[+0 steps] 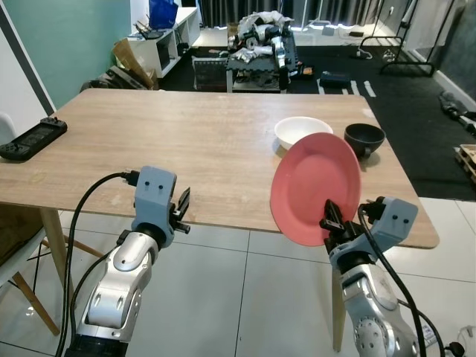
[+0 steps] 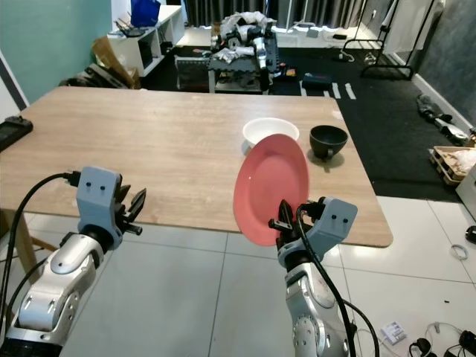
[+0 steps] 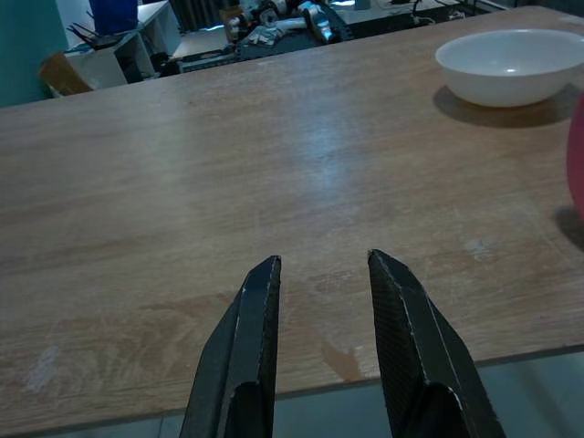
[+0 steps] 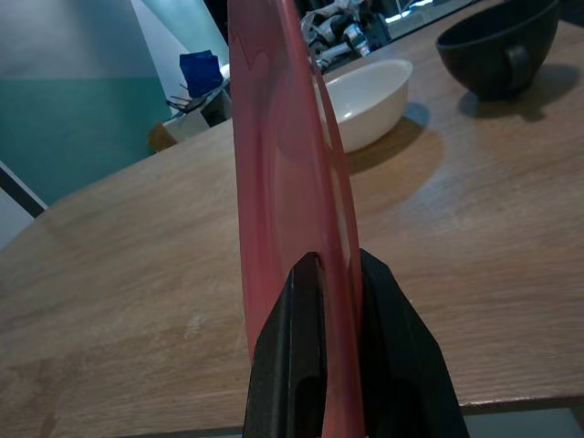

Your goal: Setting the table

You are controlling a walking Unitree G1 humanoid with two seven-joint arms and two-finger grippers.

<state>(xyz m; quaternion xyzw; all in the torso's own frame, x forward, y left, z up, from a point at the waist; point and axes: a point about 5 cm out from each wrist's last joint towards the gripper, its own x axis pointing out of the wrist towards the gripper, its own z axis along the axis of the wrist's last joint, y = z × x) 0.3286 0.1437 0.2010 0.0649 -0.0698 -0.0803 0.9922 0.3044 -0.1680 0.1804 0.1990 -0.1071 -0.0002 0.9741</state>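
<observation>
A red plate stands nearly on edge above the near right part of the wooden table, with my right gripper shut on its lower rim. In the right wrist view the plate rises edge-on between the black fingers. Behind it on the table sit a white bowl and a black cup. My left gripper hovers at the table's near edge, open and holding nothing; the left wrist view has its fingers over bare wood, with the white bowl far off.
A black handheld game console lies at the table's far left edge. A white chair stands at the left. Beyond the table are a loaded cart, white shelves and a dark rug. Tiled floor lies below the near edge.
</observation>
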